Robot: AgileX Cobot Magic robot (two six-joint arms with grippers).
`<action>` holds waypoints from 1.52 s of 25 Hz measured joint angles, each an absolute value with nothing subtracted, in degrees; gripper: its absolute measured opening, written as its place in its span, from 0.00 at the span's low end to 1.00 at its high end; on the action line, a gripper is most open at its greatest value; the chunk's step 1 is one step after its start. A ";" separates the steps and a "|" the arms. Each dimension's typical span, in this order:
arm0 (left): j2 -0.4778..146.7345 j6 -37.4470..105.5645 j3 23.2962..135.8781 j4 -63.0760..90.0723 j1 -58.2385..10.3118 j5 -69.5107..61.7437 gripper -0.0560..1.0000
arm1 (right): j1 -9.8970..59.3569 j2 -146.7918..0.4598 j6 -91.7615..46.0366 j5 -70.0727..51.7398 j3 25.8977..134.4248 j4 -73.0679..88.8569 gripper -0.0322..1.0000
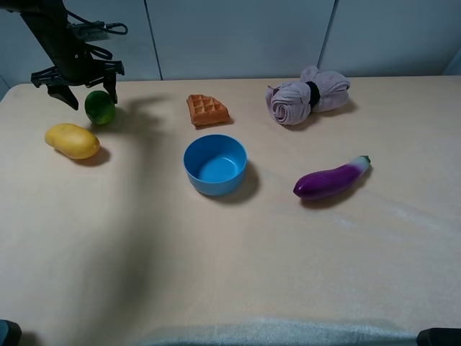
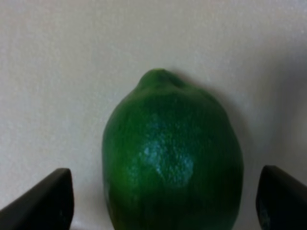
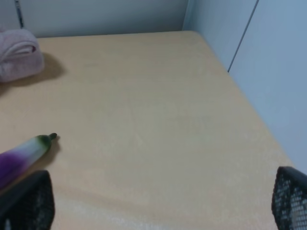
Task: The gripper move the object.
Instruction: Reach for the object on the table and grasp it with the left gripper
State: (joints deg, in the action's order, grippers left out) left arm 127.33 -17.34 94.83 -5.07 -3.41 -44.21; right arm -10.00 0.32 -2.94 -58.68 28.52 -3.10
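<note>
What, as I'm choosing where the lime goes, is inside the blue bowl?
The blue bowl shows only its bare floor and far inner wall, nothing in it. The near inner wall is hidden behind the rim.

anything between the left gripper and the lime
Nothing: in the left wrist view the lime sits inside the open left gripper, only bare table showing in the gaps beside it.

Left arm (image 1: 52, 40): dark, cabled, slanting down from above the fingers. Left gripper (image 1: 92, 99): pointed downward, both fingers (image 1: 70, 97) splayed wide apart, tips at about the same height. In the left wrist view only the two dark tips show, one finger (image 2: 43, 203) at each lower edge. Right gripper (image 3: 158, 208): fingers (image 3: 29, 203) likewise parted wide, with a mesh-textured inner face visible on each.
</note>
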 joint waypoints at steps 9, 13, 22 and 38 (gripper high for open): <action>129.04 -17.34 95.11 -5.00 -3.41 -42.70 0.84 | -10.00 0.32 -2.94 -58.68 28.52 -3.10 0.70; 130.61 -17.34 95.11 -4.98 -3.41 -42.77 0.84 | -10.00 0.32 -2.94 -58.68 28.52 -3.10 0.70; 131.33 -17.34 95.55 -4.98 -3.41 -42.49 0.84 | -10.00 0.32 -2.94 -58.68 28.52 -3.10 0.70; 131.54 -17.34 95.55 -4.98 -3.41 -41.47 0.84 | -10.00 0.32 -2.94 -58.68 28.52 -3.10 0.70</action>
State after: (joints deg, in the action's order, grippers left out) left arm 131.54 -17.34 95.55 -4.98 -3.41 -41.47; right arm -10.00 0.32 -2.94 -58.68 28.52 -3.10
